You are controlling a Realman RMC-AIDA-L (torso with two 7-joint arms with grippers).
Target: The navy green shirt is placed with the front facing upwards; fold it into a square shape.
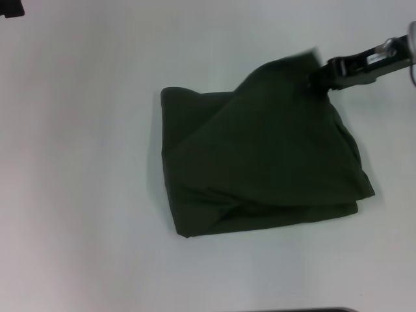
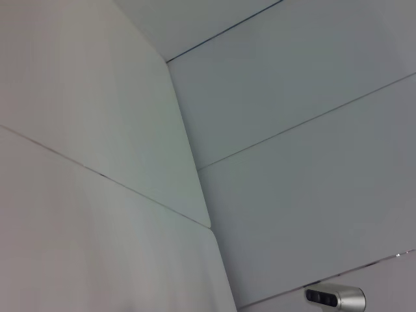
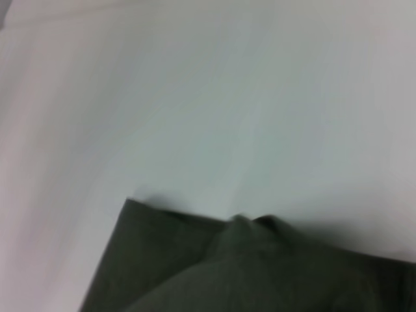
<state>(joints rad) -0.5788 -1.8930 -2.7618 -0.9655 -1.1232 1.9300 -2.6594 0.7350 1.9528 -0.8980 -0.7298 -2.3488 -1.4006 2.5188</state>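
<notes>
Your right end effector (image 1: 316, 76) is clamped on the far right corner of the navy green shirt (image 1: 260, 162), which lies mostly folded on the bench (image 1: 78, 195) just below it. Carry that corner low across, aligning edges before releasing.

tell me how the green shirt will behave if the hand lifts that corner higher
Probably floppy: the shirt already drapes in a sagging tent from the corner pinched by the right hand. The lower layers would likely slide and unfold, since the folds look loose. It seems light; the white table gives little grip.
</notes>
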